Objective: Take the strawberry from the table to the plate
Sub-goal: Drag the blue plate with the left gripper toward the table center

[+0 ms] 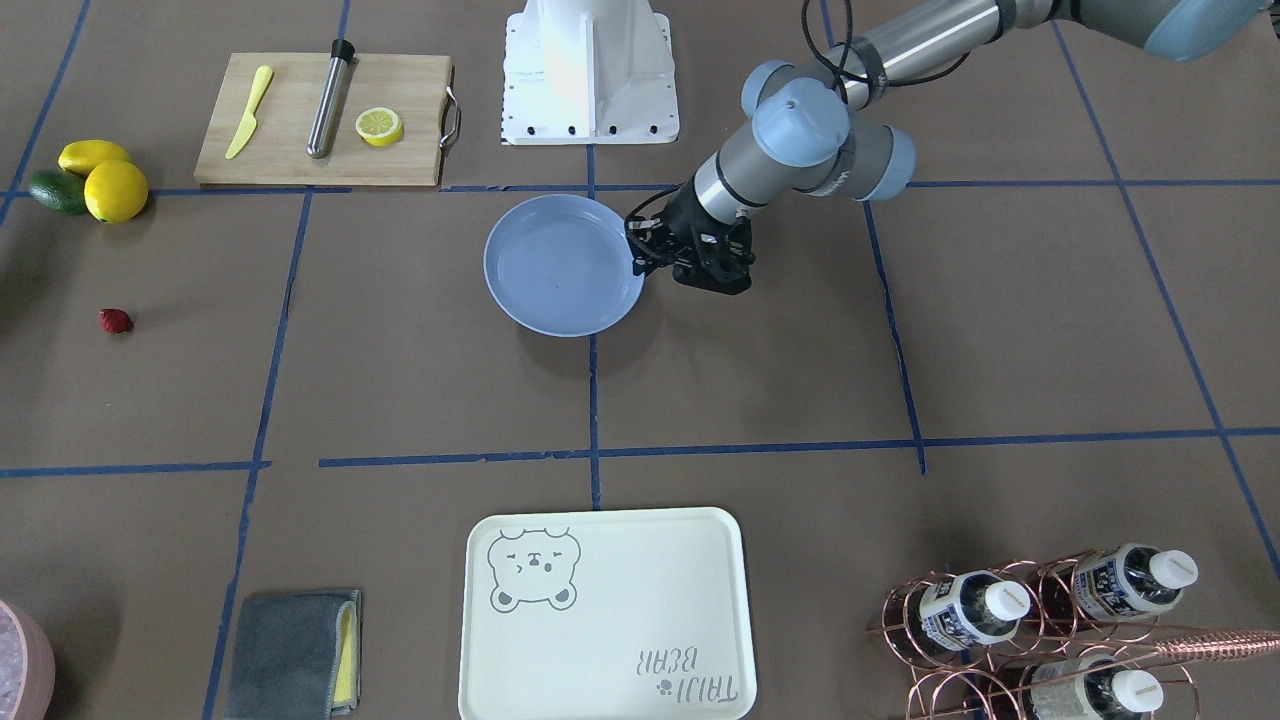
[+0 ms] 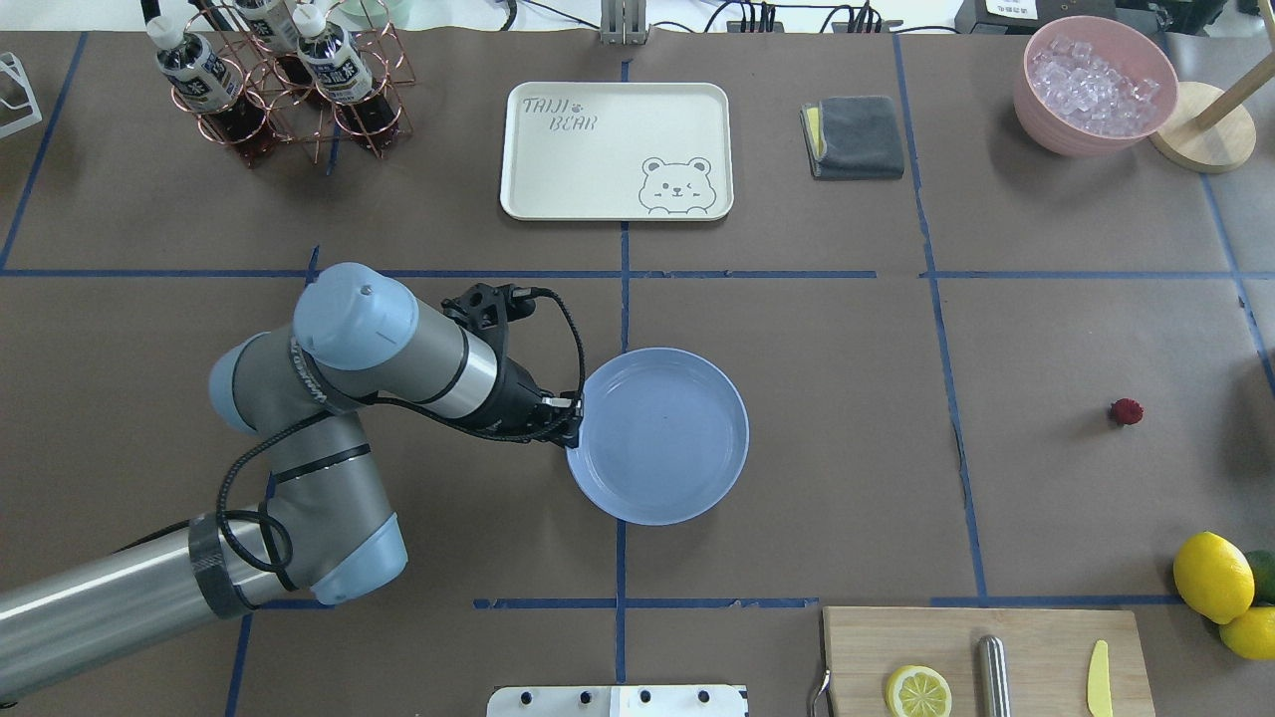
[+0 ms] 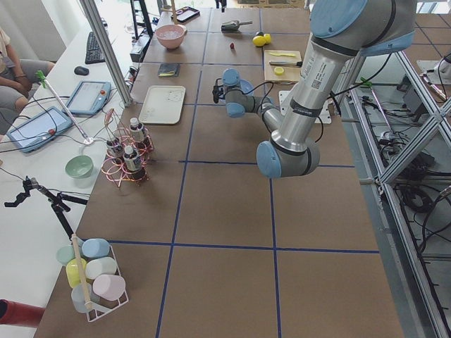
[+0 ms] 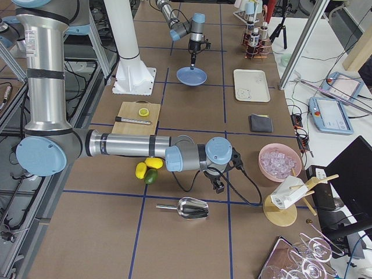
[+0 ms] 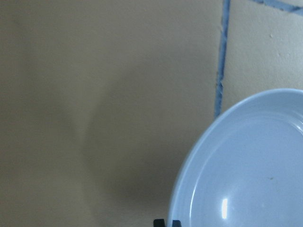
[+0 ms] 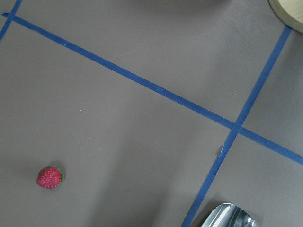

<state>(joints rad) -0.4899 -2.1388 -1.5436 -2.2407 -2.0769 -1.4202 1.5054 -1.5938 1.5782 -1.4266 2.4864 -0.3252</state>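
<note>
The strawberry (image 1: 115,320) (image 2: 1127,411) is a small dark-red berry lying alone on the brown-paper table (image 2: 847,448), far out on the robot's right. It also shows at the lower left of the right wrist view (image 6: 49,177). The pale-blue plate (image 1: 563,265) (image 2: 662,435) (image 5: 246,165) is held empty above mid-table. My left gripper (image 1: 640,255) (image 2: 573,423) sits at its rim, fingertips close together with the rim between them. My right gripper (image 4: 218,186) hovers low over the table near the lemons; it is wide open.
Two lemons and an avocado (image 2: 1260,562) sit near the strawberry. A cutting board (image 2: 981,657) holds a lemon half, a metal rod and a yellow knife. A metal scoop (image 4: 192,207), bear-print tray (image 2: 616,149), grey cloth (image 2: 854,136), ice bowl (image 2: 1094,85) and bottle rack (image 2: 269,90) stand around.
</note>
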